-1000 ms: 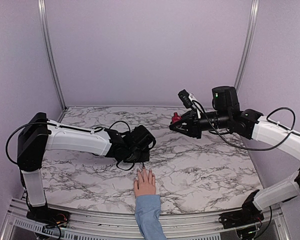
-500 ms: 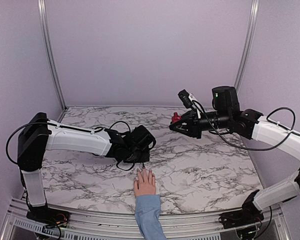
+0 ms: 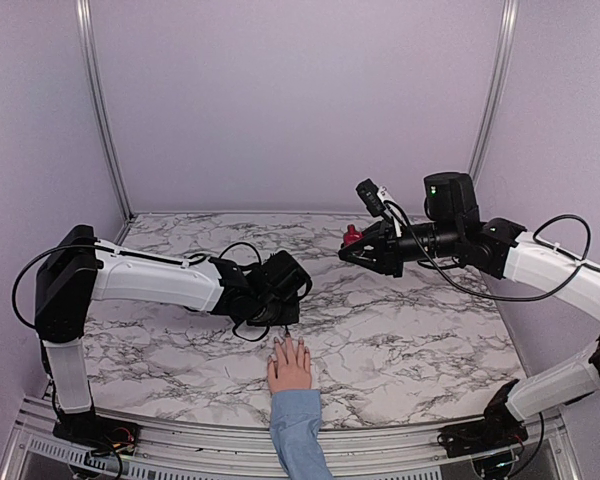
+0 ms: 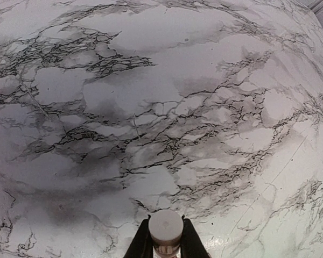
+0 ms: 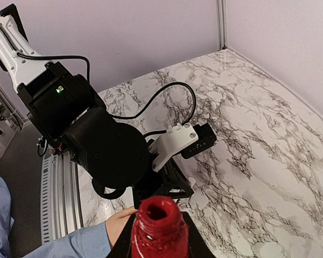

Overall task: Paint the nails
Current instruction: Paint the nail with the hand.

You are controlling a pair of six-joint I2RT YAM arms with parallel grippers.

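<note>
Left claw (image 4: 165, 239) stays clamped on cap (image 4: 166, 229) just beyond hand (image 3: 290, 366); right claw (image 5: 158, 237), well beyond it, grips bottle (image 5: 159, 221). Nothing moves: painting seems stalled.

surface (image 3: 410, 345): white marble, grey and black veins
walls (image 3: 300, 100): pale lilac, plain
hand (image 3: 290, 366): pale pink
sleeve (image 3: 298, 430): light blue
bottle (image 5: 157, 230): dark red
cap (image 4: 165, 228): white
left arm (image 3: 155, 282): white link, black joints
right arm (image 3: 545, 268): white link, black joints, green light
left fingers (image 4: 141, 245): black
right fingers (image 5: 121, 246): black
</note>
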